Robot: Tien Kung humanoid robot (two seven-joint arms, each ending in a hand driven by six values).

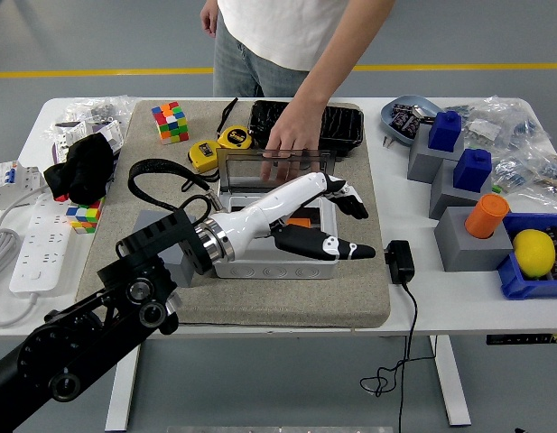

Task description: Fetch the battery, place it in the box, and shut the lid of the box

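Left hand reaches over the open box, fingers spread and holding nothing. Beneath it, the orange battery lies inside the box. At the far side, a person's hand holds the upright lid.

A white-and-black robot left hand spreads over a pale grey plastic box with an orange battery, on a beige mat.
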